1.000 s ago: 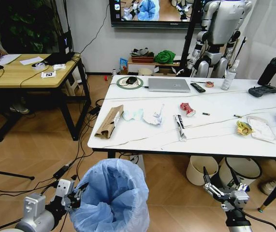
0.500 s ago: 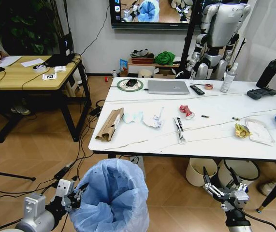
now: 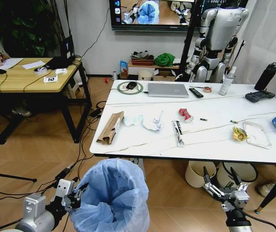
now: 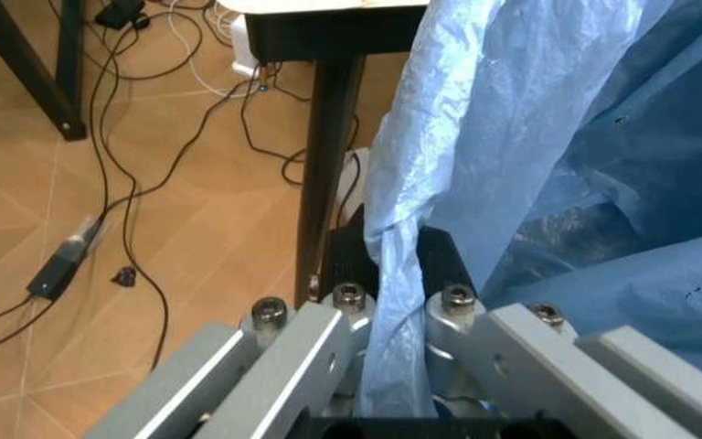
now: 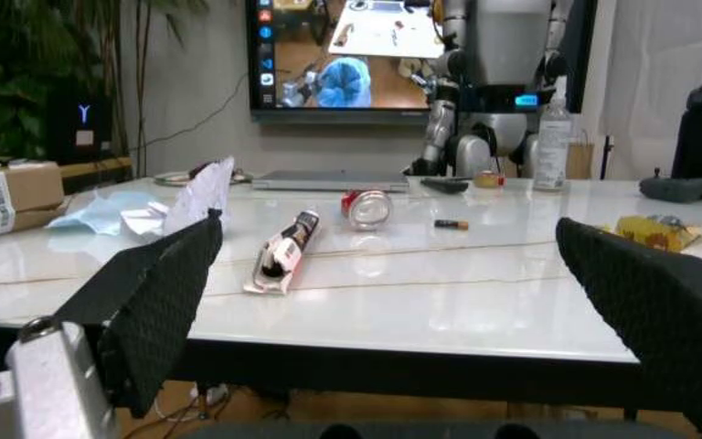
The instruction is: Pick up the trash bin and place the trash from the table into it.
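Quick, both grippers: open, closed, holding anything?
Left gripper: closed on the trash bin's blue bag rim.
Right gripper: open, empty, in front of the table.

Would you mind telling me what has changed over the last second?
The whole robot shifted slightly; table and trash lie as before. The left pincer stays shut on the trash bin liner, and the right pincer still hangs open below the table edge.
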